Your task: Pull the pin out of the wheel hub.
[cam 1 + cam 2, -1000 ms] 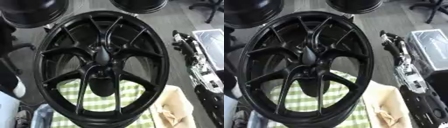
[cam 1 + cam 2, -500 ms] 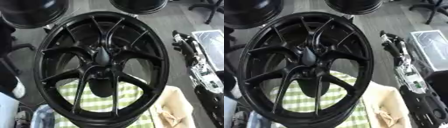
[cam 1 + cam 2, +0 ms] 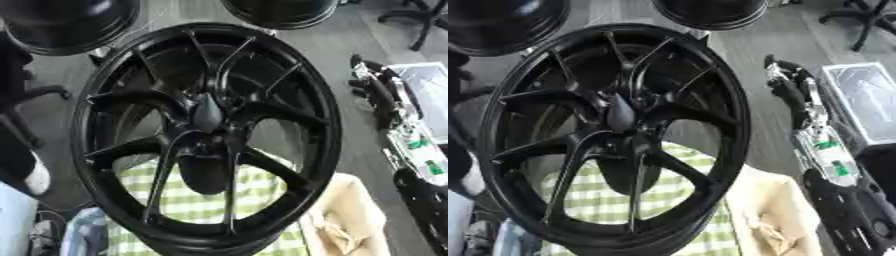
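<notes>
1. One large black wheel point(image 3: 206, 137) fills the middle of both views. It lies flat, face up, and its thin paired spokes run out from the hub point(image 3: 203, 145) to the wide outer ring.
2. At the centre of the hub sits the pin point(image 3: 207, 112), a dark grey tapered piece that is paler than the spokes around it. It is seated in the hub, and nothing touches it.
3. The wheel's lower rim rests on a green-and-white checked cloth point(image 3: 197, 202), which shows through the lower gaps between the spokes and reaches toward the near edge of the views.
4. The right hand point(image 3: 785, 82) shows at the right side, well apart from the wheel's rim and from the pin. It sits at the far end of the robot's right arm point(image 3: 824, 155), which comes up from the lower right corner, black and silver with small green marks. It holds nothing that can be seen, and it is mostly open.
5. No left hand shows in either view.
6. Just right of the wheel's lower rim, at the cloth's right edge, lies a crumpled beige bag point(image 3: 350, 217).
7. A clear plastic box point(image 3: 864, 100) stands beyond the right arm, near the right border.
8. Two more black wheels lie on the grey floor behind, one at the upper left point(image 3: 66, 22) and one at the top middle point(image 3: 280, 11).
9. An office chair base point(image 3: 424, 17) shows in the upper right corner.
</notes>
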